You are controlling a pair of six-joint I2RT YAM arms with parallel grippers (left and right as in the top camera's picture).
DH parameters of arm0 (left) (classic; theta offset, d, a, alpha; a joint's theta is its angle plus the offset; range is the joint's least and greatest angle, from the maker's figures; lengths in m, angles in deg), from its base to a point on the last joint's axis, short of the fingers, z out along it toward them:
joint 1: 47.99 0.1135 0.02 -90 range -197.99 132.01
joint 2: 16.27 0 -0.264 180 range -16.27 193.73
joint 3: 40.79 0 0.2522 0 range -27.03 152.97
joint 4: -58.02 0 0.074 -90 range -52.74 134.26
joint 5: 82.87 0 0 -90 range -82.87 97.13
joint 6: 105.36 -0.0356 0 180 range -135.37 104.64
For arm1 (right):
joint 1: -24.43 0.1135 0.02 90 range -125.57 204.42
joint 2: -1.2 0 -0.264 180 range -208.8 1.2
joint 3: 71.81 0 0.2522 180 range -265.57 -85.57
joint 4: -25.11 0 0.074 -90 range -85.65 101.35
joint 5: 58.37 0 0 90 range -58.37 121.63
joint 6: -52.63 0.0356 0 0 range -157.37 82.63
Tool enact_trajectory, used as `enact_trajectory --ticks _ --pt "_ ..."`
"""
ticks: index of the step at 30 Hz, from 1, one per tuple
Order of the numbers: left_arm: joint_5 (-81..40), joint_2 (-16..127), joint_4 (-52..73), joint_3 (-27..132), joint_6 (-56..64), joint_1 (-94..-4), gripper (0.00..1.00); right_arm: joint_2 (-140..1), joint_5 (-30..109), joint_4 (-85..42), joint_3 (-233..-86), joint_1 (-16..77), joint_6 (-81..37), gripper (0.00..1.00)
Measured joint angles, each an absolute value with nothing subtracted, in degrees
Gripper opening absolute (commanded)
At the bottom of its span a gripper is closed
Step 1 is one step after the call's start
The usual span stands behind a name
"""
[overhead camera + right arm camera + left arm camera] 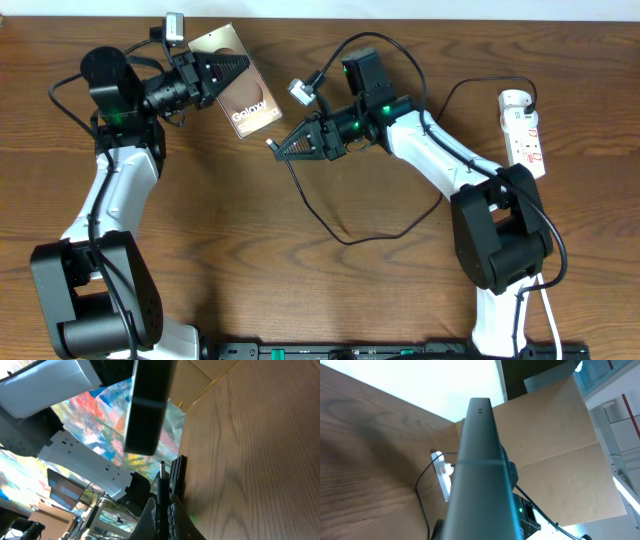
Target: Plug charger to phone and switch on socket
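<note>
The flat rectangular phone (250,105) with a glossy brown face and white "Galaxy" lettering is held in the air above the upper middle of the brown wood-grain desk (300,300). It is clamped at its upper left end by the left hand (240,66), whose black fingers close on it. In the left wrist view the phone (480,485) shows only as a dark narrow edge running away from the camera. Just below and to the right of the phone, the right hand (280,146) is closed on the small connector tip of the long thin black charger cable (345,238). The tip points toward the phone's lower end, near it but not touching. In the right wrist view the tip (162,466) sticks out from between the fingers (159,505), with a gap between it and the phone's dark edge (146,405). From the tip the cable loops below and to the right of the phone across the desk. Well to the right of the phone lies the white elongated power strip (527,135) with red marks, also visible from the left wrist (441,474); a black cable reaches its far end.
</note>
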State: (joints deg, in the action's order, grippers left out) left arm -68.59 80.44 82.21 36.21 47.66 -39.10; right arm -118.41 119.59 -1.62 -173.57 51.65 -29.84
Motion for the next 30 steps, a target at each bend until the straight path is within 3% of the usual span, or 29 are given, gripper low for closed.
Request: enact_trajectory --ticks 13,30 --pt "-68.7 80.4 82.2 36.2 47.6 -39.1 0.07 -118.4 119.9 11.5 -173.6 51.7 -19.4 0.01" --pt "-69.0 80.4 82.2 36.2 46.3 -39.1 0.07 -118.4 119.9 12.3 -173.6 51.7 -15.4 0.01"
